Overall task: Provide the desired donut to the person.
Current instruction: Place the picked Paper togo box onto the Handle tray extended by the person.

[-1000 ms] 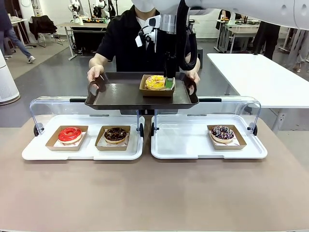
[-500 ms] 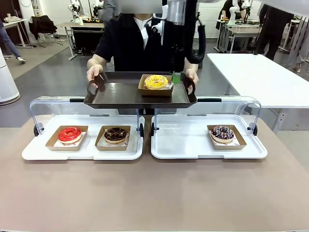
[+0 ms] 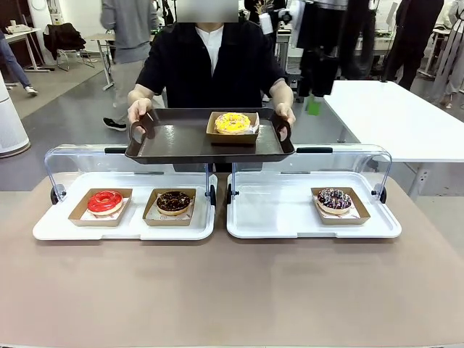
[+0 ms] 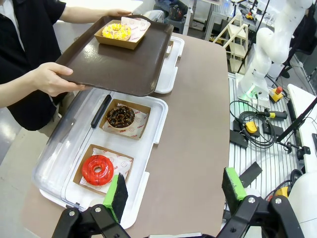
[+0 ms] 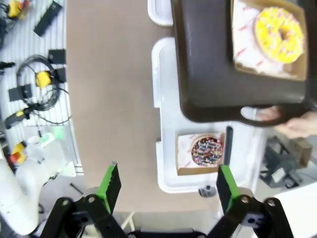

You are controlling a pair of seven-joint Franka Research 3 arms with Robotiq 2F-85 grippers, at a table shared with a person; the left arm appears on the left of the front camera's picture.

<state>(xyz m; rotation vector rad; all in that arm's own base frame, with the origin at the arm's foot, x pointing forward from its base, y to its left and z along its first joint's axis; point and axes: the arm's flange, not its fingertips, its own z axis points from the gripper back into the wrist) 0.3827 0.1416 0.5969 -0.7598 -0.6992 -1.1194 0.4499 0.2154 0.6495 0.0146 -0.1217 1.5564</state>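
The person (image 3: 206, 61) stands at the far side and holds a dark brown tray (image 3: 181, 148) by both handles. On it lies a yellow sprinkled donut (image 3: 232, 122) in a cardboard box, also seen in the wrist views (image 4: 117, 31) (image 5: 279, 33). My left gripper (image 4: 174, 191) hangs open high over the table's left end, with nothing between its fingers. High above the right white tray (image 5: 166, 124), my right gripper (image 5: 168, 184) is open and empty too, well apart from the brown tray (image 5: 213, 74).
Two white trays with raised clear lids sit side by side. The left tray (image 3: 123, 228) holds a red donut (image 3: 105, 201) and a chocolate donut (image 3: 173, 201). The right tray (image 3: 283, 221) holds a dark sprinkled donut (image 3: 334, 199). Bare brown tabletop (image 3: 232, 290) lies in front.
My right arm has lifted up and away from the brown tray, leaving the boxed yellow donut on it. The person still holds the tray.
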